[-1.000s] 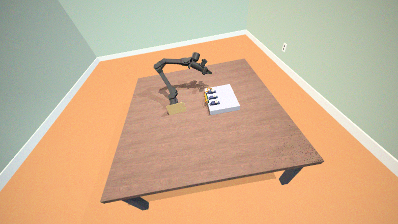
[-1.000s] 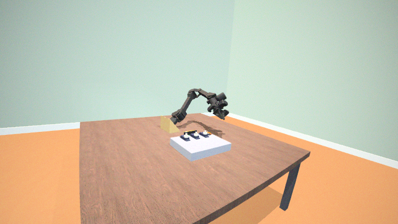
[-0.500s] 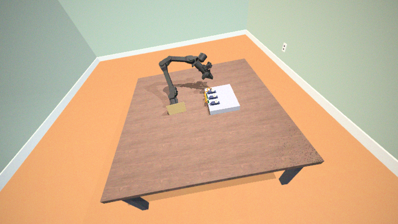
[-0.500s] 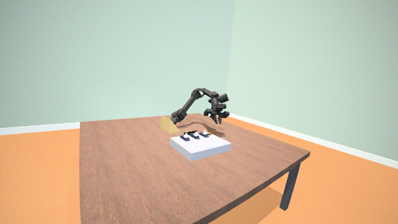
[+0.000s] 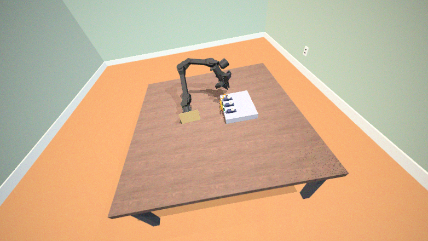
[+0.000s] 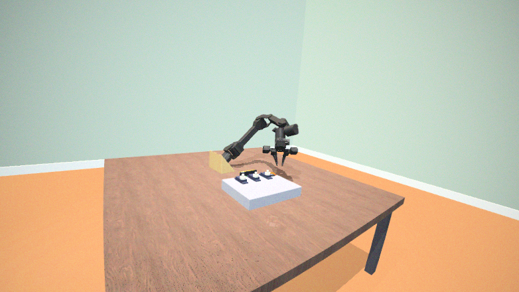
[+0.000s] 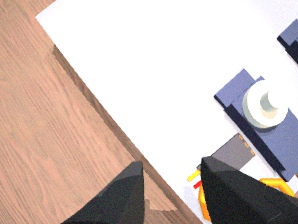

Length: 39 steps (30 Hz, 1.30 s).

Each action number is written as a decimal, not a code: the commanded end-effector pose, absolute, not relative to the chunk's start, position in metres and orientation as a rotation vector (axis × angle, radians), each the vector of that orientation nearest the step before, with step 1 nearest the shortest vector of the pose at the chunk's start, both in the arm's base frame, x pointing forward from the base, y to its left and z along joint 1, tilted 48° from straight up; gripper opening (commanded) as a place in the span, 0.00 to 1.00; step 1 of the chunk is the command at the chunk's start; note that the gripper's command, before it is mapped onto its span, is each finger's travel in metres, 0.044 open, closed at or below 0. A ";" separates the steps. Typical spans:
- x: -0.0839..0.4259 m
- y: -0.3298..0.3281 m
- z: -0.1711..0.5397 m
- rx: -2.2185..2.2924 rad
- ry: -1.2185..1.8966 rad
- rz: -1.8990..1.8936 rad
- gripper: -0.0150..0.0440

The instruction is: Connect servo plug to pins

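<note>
The white holder (image 5: pixel 245 103) (image 6: pixel 270 189) (image 7: pixel 125 75) carries three dark blue servos with white horns. The servo (image 5: pixel 227 98) (image 6: pixel 266 175) (image 7: pixel 237 87) at the end nearest the gripper is close in the wrist view. The flat dark grey plug (image 7: pixel 230 151) lies on the holder beside that servo, with yellow and red wires at its lower left end. My gripper (image 5: pixel 226 87) (image 6: pixel 279 166) (image 7: pixel 172 169) is partly open and empty. It points down, above and beside the holder; its right finger overlaps the plug's wire end in the wrist view. The marked pins cannot be made out.
An orange wire loop (image 7: pixel 202 200) shows beside the right finger. More yellow and orange wire lies along the holder edge facing the arm's base. A tan angled plate (image 5: pixel 189 116) (image 6: pixel 219 162) stands by the arm's base on the wooden table (image 5: pixel 209 155) (image 6: pixel 188 218).
</note>
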<state>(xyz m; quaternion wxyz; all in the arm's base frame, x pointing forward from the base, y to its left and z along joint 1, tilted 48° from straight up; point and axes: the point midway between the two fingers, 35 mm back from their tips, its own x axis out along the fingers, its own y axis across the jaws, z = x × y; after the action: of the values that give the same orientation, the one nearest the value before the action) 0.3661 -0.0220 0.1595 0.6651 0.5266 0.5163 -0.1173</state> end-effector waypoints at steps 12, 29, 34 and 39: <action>0.359 -0.026 0.138 1.551 1.423 -0.493 0.45; 0.354 -0.033 0.128 1.964 1.670 -0.839 0.45; 0.354 -0.034 0.128 1.980 1.679 -0.854 0.45; 0.355 -0.027 0.122 1.980 1.679 -0.854 0.45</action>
<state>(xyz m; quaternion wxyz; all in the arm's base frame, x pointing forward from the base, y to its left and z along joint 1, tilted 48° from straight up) 0.3541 -0.0330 0.1262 0.2087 0.7092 0.6001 -0.3055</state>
